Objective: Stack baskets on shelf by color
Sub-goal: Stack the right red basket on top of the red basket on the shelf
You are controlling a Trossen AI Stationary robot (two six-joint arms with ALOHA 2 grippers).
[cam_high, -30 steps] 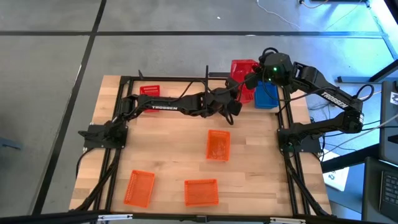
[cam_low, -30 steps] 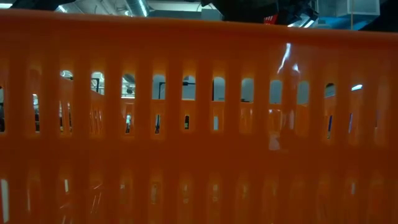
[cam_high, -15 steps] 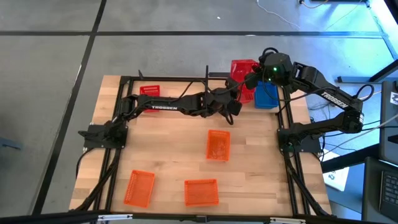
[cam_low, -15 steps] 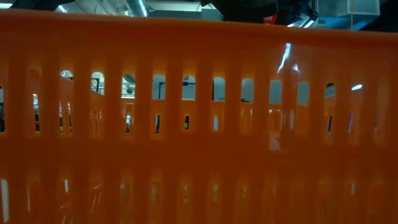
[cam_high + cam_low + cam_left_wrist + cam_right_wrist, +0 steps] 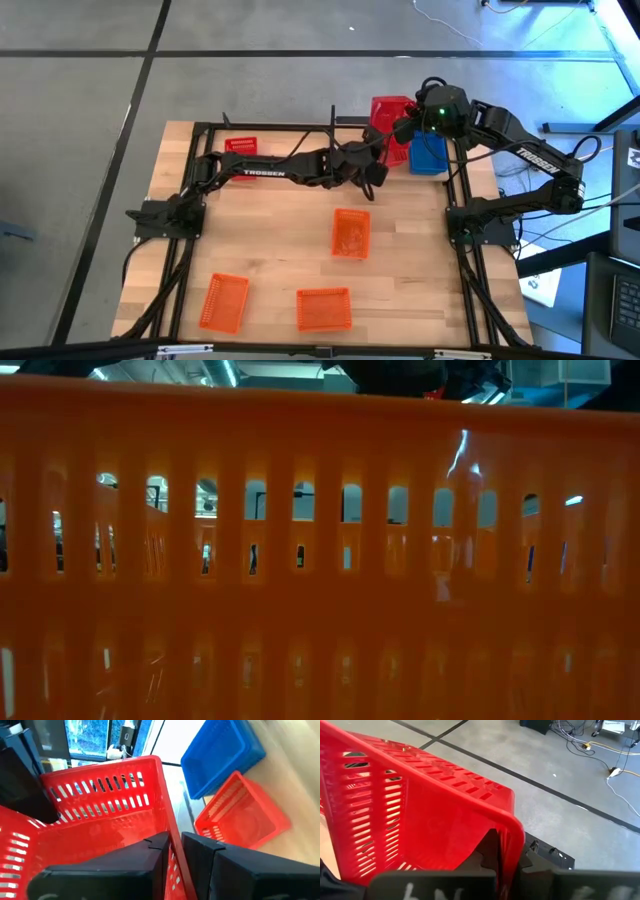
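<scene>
A red basket [image 5: 388,108] hangs in the air over the table's far right corner, with both grippers on it. My left gripper [image 5: 378,165] reaches it from the left and is shut on it [image 5: 175,842]. My right gripper [image 5: 408,128] comes from the right and is also shut on it [image 5: 509,847]. Below, a second red basket [image 5: 240,817] and a blue basket [image 5: 428,157] sit side by side on their bases on light wood [image 5: 295,780]. The shelf's board is mostly hidden by arms and baskets. My left gripper pinches a side wall of the red basket at its rim [image 5: 172,827], one finger inside and one outside. The basket is lifted clear and tilted. My right gripper has another wall of the same basket, at the rim near a corner [image 5: 512,827], between its two fingers. The basket stands tilted, clear of the wood.
Three orange baskets lie on the table: one in the middle [image 5: 350,232] and two at the near edge [image 5: 224,300], [image 5: 323,308]. One of them [image 5: 320,560] fills the low view. Another red basket [image 5: 240,147] sits at the far left. Black frame rails run along the table's sides.
</scene>
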